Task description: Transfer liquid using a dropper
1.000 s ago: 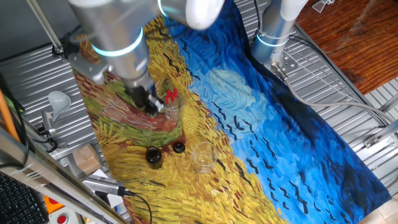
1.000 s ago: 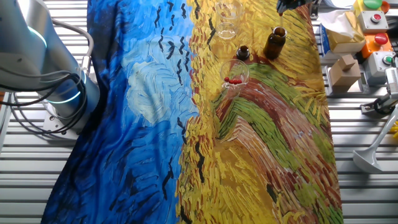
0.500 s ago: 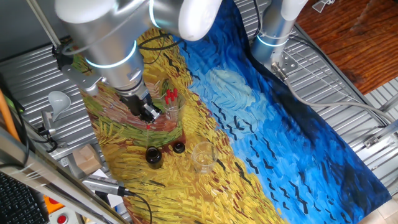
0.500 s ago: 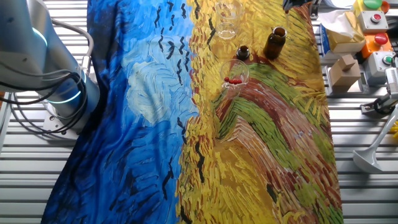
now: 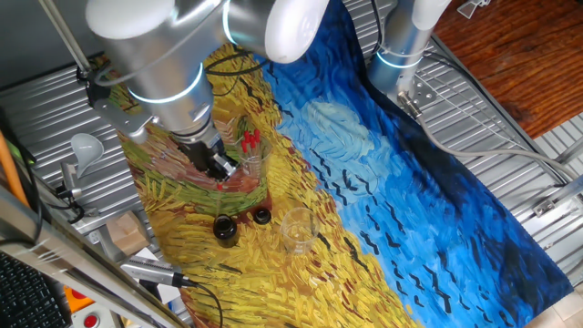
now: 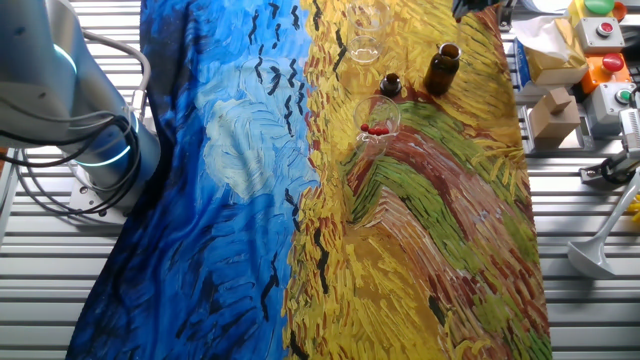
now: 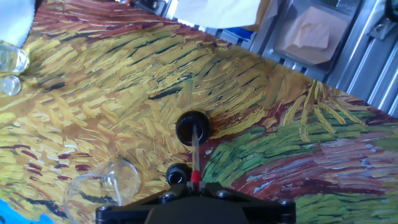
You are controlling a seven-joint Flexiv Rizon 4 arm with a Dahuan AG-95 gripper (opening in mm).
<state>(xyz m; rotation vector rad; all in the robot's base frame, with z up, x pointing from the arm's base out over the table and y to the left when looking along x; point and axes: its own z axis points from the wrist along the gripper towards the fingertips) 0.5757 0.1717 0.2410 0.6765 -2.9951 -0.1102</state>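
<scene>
My gripper (image 7: pixel 195 184) is shut on a dropper (image 7: pixel 196 155). Its red bulb sits between the fingers and its thin clear tube points at the open mouth of the brown bottle (image 7: pixel 193 127). I cannot tell if the tip is inside. In one fixed view the gripper (image 5: pixel 217 165) hangs above the cloth beside a clear beaker (image 5: pixel 251 149) that holds more red-bulbed droppers; the brown bottle (image 5: pixel 225 229) stands nearer the front. In the other fixed view the beaker (image 6: pixel 378 124) and brown bottle (image 6: pixel 441 68) show, and the gripper (image 6: pixel 470 8) is cut off at the top edge.
A small dark bottle (image 7: pixel 178 173) stands beside the brown one. A clear beaker (image 7: pixel 102 186) is lower left, and clear glasses (image 7: pixel 11 61) stand at far left. A cardboard box (image 6: pixel 552 115) and a button box (image 6: pixel 600 30) sit off the painted cloth (image 6: pixel 420 230).
The arm has shifted a little to the left and down over the cloth, then almost stopped. Bottles, glasses and beaker have not moved.
</scene>
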